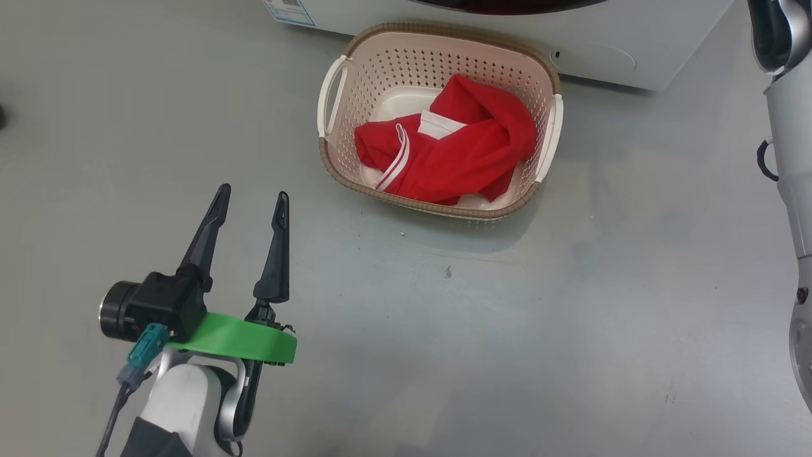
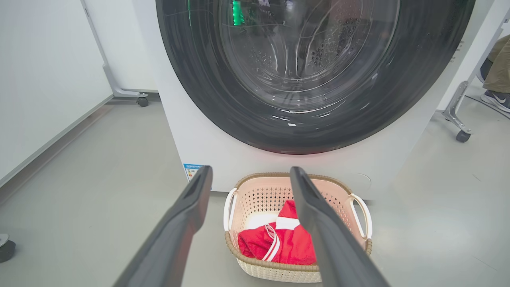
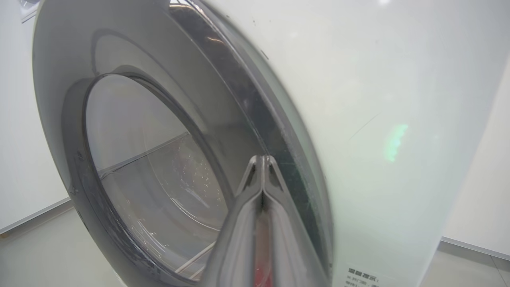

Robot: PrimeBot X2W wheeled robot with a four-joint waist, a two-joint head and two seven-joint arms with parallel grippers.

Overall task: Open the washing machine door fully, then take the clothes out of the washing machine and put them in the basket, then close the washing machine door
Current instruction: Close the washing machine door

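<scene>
The left gripper [image 1: 252, 193] is spread wide at the lower left, with bare floor [image 1: 507, 317] all round. The red clothes [image 1: 457, 152] lie in the basket [image 1: 438, 38], top middle, just before the washing machine [image 1: 602, 57], which is cut off above. The right gripper [image 3: 263, 161] is pinched closed beside the rim of the washing machine door [image 3: 247, 99]. I cannot tell if they touch.

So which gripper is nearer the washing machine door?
Right. The right gripper, shut, has its tips at the washing machine door rim; the left gripper, open, hangs back over the floor, short of the basket.

The left hand [image 1: 252, 192] has dark fingers [image 1: 274, 254], green band [image 1: 241, 339], teal plug [image 1: 144, 346].
</scene>
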